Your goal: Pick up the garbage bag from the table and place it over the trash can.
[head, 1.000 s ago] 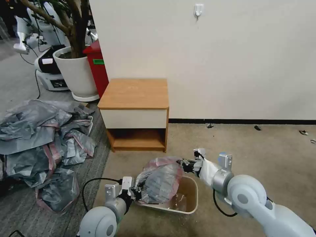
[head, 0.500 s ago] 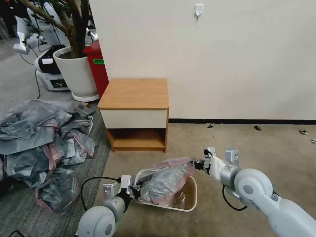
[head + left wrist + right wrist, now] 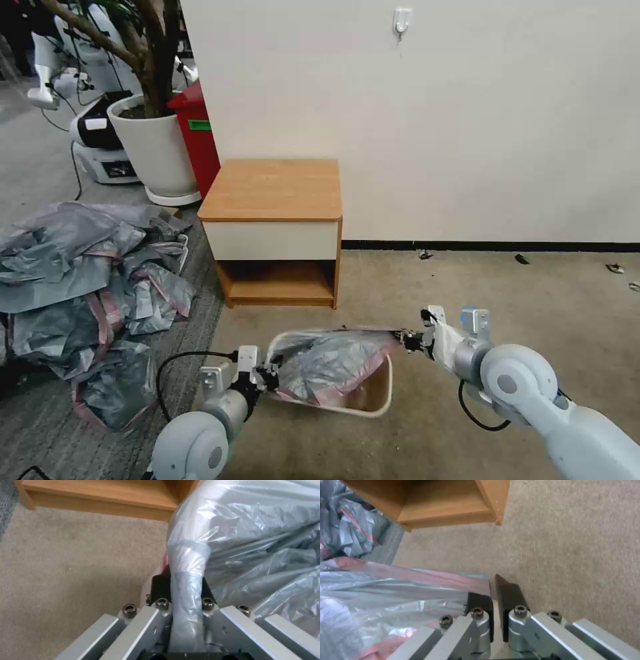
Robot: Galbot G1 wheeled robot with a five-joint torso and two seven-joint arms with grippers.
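The worktop [image 3: 270,190], a light-brown nightstand with a white drawer front, stands against the wall with its top bare. On the carpet in front of it sits the cream trash can [image 3: 377,397], and the garbage bag [image 3: 330,363] is stretched across its opening: thin, crinkled, translucent grey plastic with a pink-red band along the rim, bunched in loose folds. The left arm reaches in low from the near left, the left gripper [image 3: 270,375] pinching a twisted grey strand of the bag. The right arm extends from the right, the right gripper [image 3: 407,338] pressed together on the pink rim band at the bag's far corner.
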